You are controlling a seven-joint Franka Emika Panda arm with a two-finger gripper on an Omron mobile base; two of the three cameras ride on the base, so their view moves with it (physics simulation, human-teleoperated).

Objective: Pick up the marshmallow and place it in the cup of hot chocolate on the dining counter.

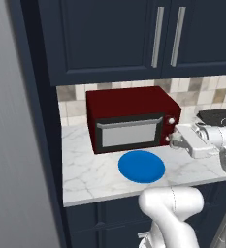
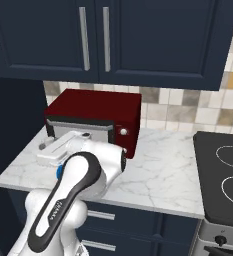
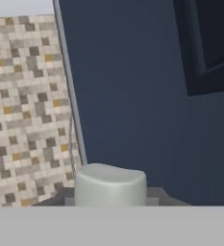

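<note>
The marble bench [image 1: 90, 174] carries a dark red microwave [image 1: 131, 123] against the tiled backsplash [image 1: 73, 101], with a blue round plate [image 1: 141, 166] lying flat just in front of it. Navy wall cabinets [image 1: 134, 34] with silver bar handles hang above. In the left base view the gripper [image 1: 174, 140] is raised above the bench, level with the microwave's right end by its knobs, pointing left.

The right base view adds a black stovetop [image 2: 223, 175] at the bench's right end; there the arm's white and dark links cover most of the plate and the microwave's lower front, and the hand [image 2: 53, 150] shows only from behind.

In the hand view a white, soft-looking lump, the marshmallow [image 3: 110, 185], sits at the bottom edge between the fingers, which are drawn narrow and hold it. The finger tips themselves are hard to make out. Behind it are a navy panel and mosaic tile.
</note>
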